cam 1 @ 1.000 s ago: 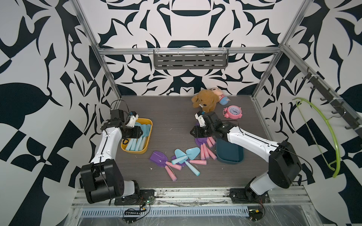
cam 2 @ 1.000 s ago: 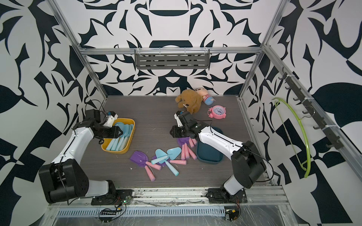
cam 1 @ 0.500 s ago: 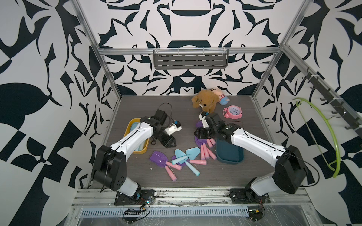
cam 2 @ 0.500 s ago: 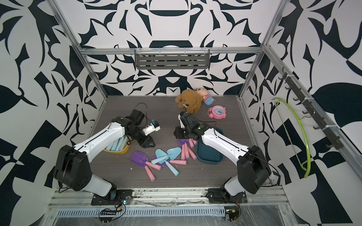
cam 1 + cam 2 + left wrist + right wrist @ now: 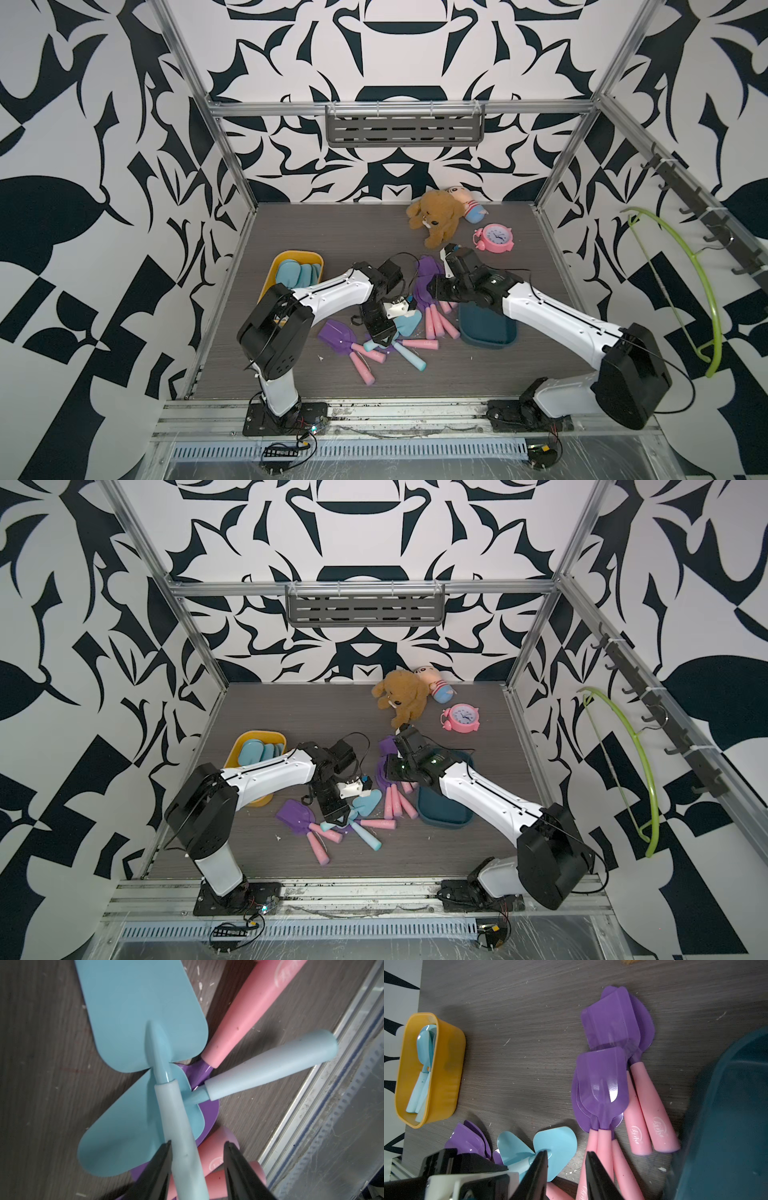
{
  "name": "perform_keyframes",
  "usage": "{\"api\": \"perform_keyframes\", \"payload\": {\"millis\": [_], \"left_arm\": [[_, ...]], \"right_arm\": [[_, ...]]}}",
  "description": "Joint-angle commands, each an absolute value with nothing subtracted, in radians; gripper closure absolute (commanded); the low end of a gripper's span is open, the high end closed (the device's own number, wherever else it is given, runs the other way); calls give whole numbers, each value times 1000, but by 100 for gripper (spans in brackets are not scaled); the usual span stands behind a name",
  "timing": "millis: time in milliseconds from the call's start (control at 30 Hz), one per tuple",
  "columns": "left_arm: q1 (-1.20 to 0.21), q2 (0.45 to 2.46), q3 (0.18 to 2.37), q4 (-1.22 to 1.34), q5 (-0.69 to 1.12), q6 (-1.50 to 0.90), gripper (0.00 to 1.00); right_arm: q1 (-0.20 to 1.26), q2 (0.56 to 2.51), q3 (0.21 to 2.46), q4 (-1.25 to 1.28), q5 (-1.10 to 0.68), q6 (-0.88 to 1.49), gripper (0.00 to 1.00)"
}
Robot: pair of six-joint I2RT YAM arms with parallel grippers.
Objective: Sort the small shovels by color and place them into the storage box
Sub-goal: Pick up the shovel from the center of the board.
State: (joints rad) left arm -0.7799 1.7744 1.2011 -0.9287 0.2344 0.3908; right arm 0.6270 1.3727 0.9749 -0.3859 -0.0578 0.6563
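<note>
Two light blue shovels (image 5: 141, 1012) lie crossed over purple, pink-handled ones in the middle pile (image 5: 374, 353). My left gripper (image 5: 197, 1145) is open and low over the pile. A pale blue handle (image 5: 182, 1136) lies between its fingers, touching one finger with a gap to the other. More purple shovels (image 5: 602, 1084) lie overlapping next to the dark teal storage box (image 5: 726, 1126). My right gripper (image 5: 566, 1154) hovers open over them, holding nothing. The yellow storage box (image 5: 297, 252) holds several light blue shovels (image 5: 291, 272).
A brown plush dog (image 5: 434, 216), a small doll (image 5: 469, 205) and a pink alarm clock (image 5: 493, 237) sit at the back right. A green hanger (image 5: 702, 291) hangs on the right wall. The two arms are close together over the pile.
My left arm swung from the yellow box to the middle pile and came down around a blue shovel's handle. The right arm shifted only slightly.
</note>
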Motion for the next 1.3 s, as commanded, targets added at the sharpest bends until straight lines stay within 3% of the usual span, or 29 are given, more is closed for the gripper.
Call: {"api": "perform_keyframes", "payload": {"millis": [0,200,800,1267], "left_arm": [[-778,1811,1223,-943,186,377,54],[-778,1833,1226,-928,131,365,57],[-742,1761,1216,-899,46,351,100],[-492,1566,1186,-858,200,289,100]], "right_arm": [[622,1345,980,-388,-36,673,65],[620,1334,974,-387,-32,671,65],[619,1330,971,-331,-41,670,65],[638,1418,1006,-94,-203,754,62]]}}
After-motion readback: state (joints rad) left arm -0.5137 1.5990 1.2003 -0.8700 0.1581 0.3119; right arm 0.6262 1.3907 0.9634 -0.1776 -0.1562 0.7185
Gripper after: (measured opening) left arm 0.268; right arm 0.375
